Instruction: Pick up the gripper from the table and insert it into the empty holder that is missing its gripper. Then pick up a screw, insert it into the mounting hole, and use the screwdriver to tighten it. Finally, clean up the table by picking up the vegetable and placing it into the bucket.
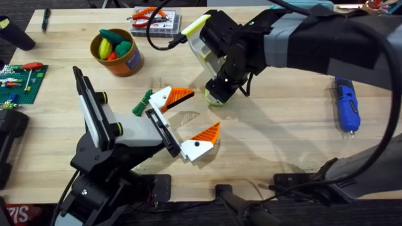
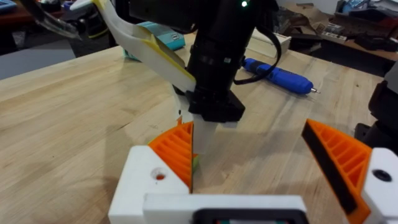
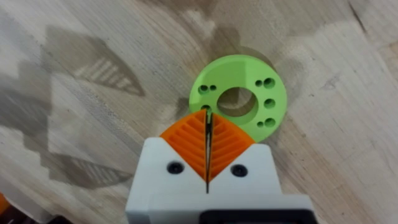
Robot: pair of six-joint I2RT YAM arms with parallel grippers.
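My right gripper (image 1: 220,88) (image 3: 208,116) points straight down with its orange pads pressed together, shut, just over a lime-green ring (image 1: 215,99) (image 3: 239,71) that lies flat on the table. My left gripper (image 1: 206,110) (image 2: 249,134) is open, low over the table and facing the ring. Beside its far finger lies the dark-green vegetable (image 1: 143,102). The blue screwdriver (image 1: 346,105) (image 2: 277,74) rests at the right of the table. At the back left stands the bucket (image 1: 129,63), with toy vegetables inside. I see no loose gripper, holder or single screw.
A clear parts box (image 1: 156,24) with orange pliers on top sits at the back centre. A green baseplate (image 1: 19,85) with small parts lies at the left edge. Cables run along the front edge.
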